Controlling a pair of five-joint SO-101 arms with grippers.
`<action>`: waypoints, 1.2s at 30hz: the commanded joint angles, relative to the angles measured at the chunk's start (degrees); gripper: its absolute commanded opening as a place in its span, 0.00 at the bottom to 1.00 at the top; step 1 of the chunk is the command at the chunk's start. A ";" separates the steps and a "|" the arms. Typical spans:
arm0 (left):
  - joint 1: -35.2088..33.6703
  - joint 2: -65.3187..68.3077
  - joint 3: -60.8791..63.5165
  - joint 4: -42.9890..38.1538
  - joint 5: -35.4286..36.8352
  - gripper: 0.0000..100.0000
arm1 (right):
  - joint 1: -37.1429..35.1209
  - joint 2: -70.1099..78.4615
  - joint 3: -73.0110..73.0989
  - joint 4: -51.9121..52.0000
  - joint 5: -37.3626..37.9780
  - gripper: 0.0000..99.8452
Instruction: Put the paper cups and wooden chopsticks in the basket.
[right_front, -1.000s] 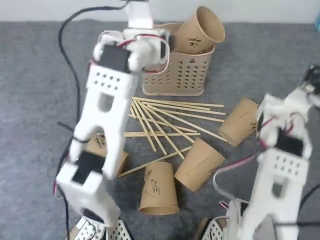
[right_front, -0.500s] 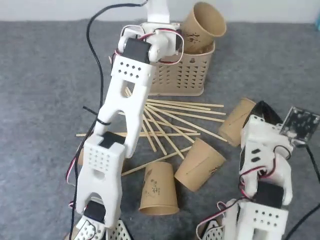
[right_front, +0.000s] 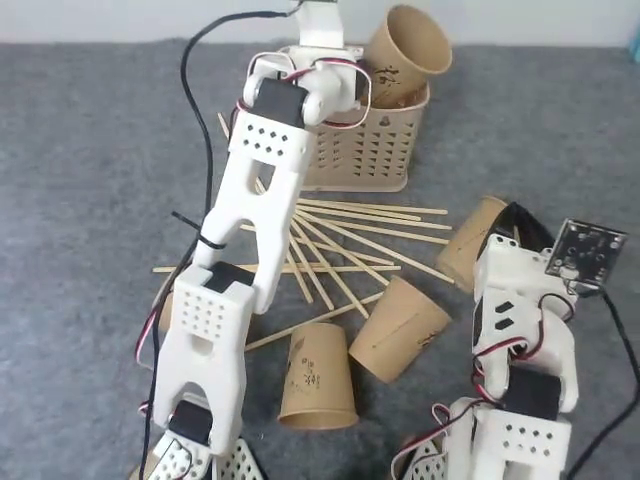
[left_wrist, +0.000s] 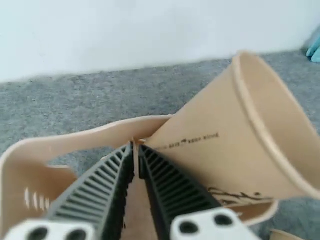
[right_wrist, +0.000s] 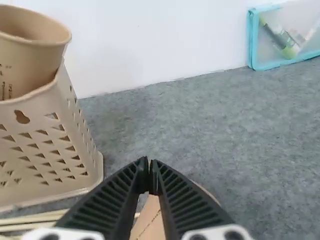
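The left gripper (left_wrist: 136, 150) is held closed on nothing over the far basket (right_front: 365, 155), where one paper cup (right_front: 405, 55) is lodged, the right gripper (right_wrist: 149, 170) is likewise closed, and wooden chopsticks (right_front: 340, 240) and loose cups (right_front: 316, 375) are scattered nearer.

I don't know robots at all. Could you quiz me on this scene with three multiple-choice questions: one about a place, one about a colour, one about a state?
1. Where are the wooden chopsticks relative to the basket? A inside it; B loose on the carpet outside it; C underneath it.
2. What colour is the carpet? A grey; B red; C green.
3. How is the left pincer? A wide open; B shut; C clamped on a chopstick.
Answers: 1 B, they fan out on the carpet; 2 A, it is grey throughout; 3 B, it is closed tight beside the tilted paper cup.
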 joint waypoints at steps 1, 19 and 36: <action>3.08 -1.41 -2.68 -0.88 0.53 0.01 | -0.40 -1.19 -0.62 -1.54 1.23 0.01; -1.93 -2.02 -9.10 7.47 0.62 0.01 | -0.57 -1.45 -0.35 -1.54 1.23 0.01; -17.67 -8.79 -15.52 31.12 0.26 0.13 | -0.48 -0.92 -0.26 -1.45 1.32 0.01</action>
